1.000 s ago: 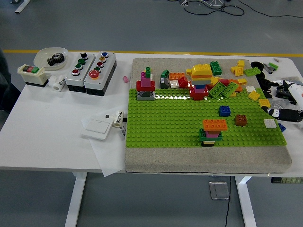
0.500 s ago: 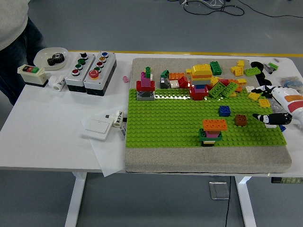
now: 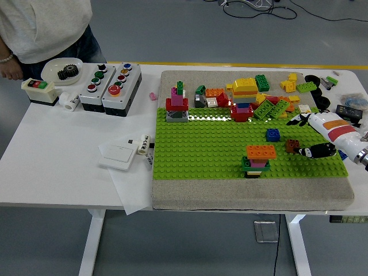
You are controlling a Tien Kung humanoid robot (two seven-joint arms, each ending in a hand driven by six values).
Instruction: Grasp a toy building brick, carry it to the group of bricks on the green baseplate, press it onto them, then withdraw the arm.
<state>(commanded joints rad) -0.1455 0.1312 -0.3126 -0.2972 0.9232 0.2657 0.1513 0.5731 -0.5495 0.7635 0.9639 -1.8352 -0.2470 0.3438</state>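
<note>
The green baseplate [image 3: 201, 144] lies on a grey mat. On it stands a small stack topped by an orange brick [image 3: 260, 152]. To its right sit a blue brick [image 3: 272, 134] and a brown brick [image 3: 291, 145]. My right hand [image 3: 298, 137], white with black fingers, reaches in from the right edge over the baseplate's right side. It is open, with fingers [image 3: 298, 119] above and thumb [image 3: 313, 152] below, just right of the brown brick and holding nothing. The palm hides the bricks under it.
A pile of loose bricks [image 3: 264, 98] lines the mat's back edge, beside a red and pink stack [image 3: 177, 104]. Two button boxes [image 3: 109, 86], a bowl with a gear [image 3: 64, 70] and a white card [image 3: 118, 152] lie to the left. A person [image 3: 46, 29] stands at the far left corner.
My right hand has moved left from the table's right edge over the baseplate, towards the brown brick. A person has stepped in at the top left.
</note>
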